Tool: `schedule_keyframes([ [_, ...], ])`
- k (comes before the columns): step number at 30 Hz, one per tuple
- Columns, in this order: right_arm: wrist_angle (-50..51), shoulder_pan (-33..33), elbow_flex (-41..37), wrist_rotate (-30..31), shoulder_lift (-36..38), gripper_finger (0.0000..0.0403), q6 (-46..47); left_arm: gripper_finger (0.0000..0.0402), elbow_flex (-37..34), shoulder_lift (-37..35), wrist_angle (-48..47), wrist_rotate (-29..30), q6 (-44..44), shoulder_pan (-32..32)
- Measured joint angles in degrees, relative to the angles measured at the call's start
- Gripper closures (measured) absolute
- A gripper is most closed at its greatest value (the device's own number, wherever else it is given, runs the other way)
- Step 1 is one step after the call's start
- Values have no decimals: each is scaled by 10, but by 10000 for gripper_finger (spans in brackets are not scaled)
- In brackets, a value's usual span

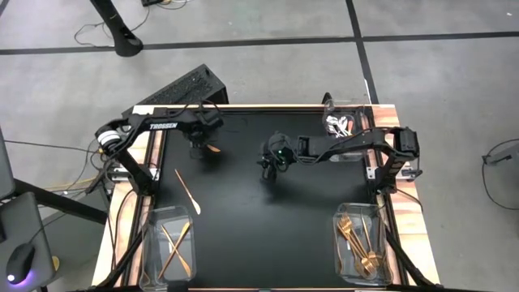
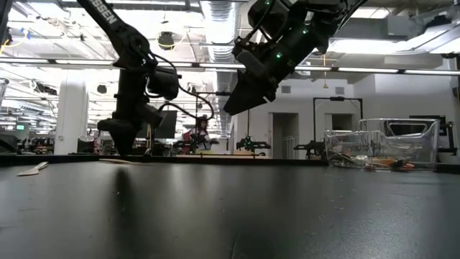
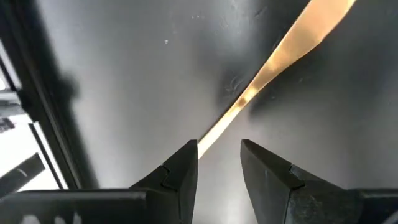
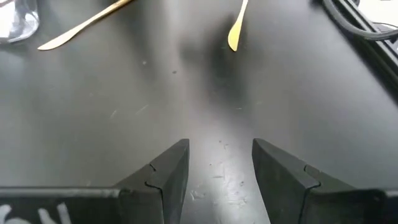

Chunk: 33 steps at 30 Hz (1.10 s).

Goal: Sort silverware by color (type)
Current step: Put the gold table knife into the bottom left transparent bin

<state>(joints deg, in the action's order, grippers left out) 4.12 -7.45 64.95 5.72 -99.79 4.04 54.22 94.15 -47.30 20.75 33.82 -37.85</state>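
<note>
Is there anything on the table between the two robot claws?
Yes. In the high view, a gold piece lies between the left gripper and right gripper.

Black table top (image 1: 268, 235), wood edging. Left gripper (image 1: 200, 143) low at far left, gold piece (image 1: 212, 148) poking out beside it. Right gripper (image 1: 272, 160) mid-table (green light on wrist). Loose gold knife (image 1: 187, 191) lying left of centre. Near-left bin (image 1: 168, 249): few gold pieces. Near-right bin (image 1: 361, 241): gold forks. Far-right bin (image 1: 342, 126): silver pieces.
</note>
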Motion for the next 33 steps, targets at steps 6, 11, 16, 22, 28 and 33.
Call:
schedule_keyframes([
  [6,0,-6,0,0,0,207,6,292,0,0,17,-5,70,-28],
  [11,7,0,0,0,0,207,11,292,0,0,33,-10,106,-41],
  [16,11,10,0,0,1,207,11,292,0,0,33,-15,107,-41],
  [22,14,15,0,1,1,207,10,296,0,0,9,-15,107,-29],
  [28,14,14,0,1,1,207,6,317,1,0,7,-67,87,-10],
  [33,11,9,0,0,1,207,6,334,2,4,21,-62,106,-4],
])
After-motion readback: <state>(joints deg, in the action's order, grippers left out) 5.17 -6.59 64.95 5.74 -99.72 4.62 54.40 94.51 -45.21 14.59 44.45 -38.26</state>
